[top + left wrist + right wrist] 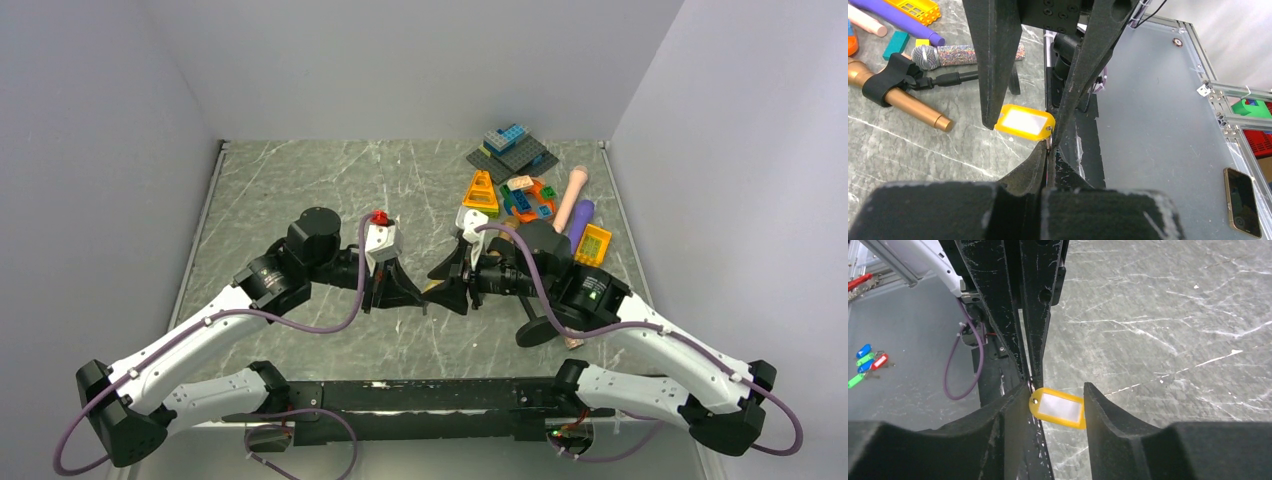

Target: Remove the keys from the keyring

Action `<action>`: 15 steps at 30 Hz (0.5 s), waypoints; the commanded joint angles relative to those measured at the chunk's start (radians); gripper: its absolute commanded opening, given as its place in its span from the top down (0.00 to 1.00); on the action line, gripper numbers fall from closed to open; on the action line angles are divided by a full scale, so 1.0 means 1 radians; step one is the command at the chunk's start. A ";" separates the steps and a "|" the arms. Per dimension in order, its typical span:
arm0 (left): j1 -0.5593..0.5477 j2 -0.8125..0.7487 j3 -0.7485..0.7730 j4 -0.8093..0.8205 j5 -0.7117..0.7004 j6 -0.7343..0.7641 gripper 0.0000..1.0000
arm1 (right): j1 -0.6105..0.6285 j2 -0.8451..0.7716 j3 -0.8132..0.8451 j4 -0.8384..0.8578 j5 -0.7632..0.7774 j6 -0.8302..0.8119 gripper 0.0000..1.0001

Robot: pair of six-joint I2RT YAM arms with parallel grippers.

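Observation:
A yellow key tag [1024,122] with a white label hangs over the marble table between both grippers. A thin sliver of metal at its hole, the keyring [1048,132], runs into my left gripper [1049,147], whose jaws are shut on it. My right gripper [1057,388] is open, one finger on each side of the tag [1058,407], and the tag's far end is close to the right finger [1113,415]. No brass key shows; a grey key sticks out at my left gripper's fingertips. In the top view the left gripper [418,298] and the right gripper [442,288] meet tip to tip at mid-table.
A gold toy microphone [898,97] in a black clip and a silver microphone [948,54] lie just behind the right arm. Toy blocks [520,190] crowd the back right. A black round stand base [537,330] sits by the right arm. The table's near edge is close below the grippers.

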 commanded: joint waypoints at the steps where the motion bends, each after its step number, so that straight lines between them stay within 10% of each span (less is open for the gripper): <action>1: 0.002 -0.024 0.035 0.037 0.005 0.024 1.00 | 0.002 0.011 0.023 0.053 -0.009 0.000 0.55; 10: 0.003 -0.008 0.040 0.032 0.009 0.028 1.00 | 0.002 0.032 0.028 -0.014 -0.059 -0.023 0.97; 15: 0.002 0.015 0.052 0.011 0.018 0.040 1.00 | 0.003 0.057 0.027 -0.044 -0.110 -0.021 1.00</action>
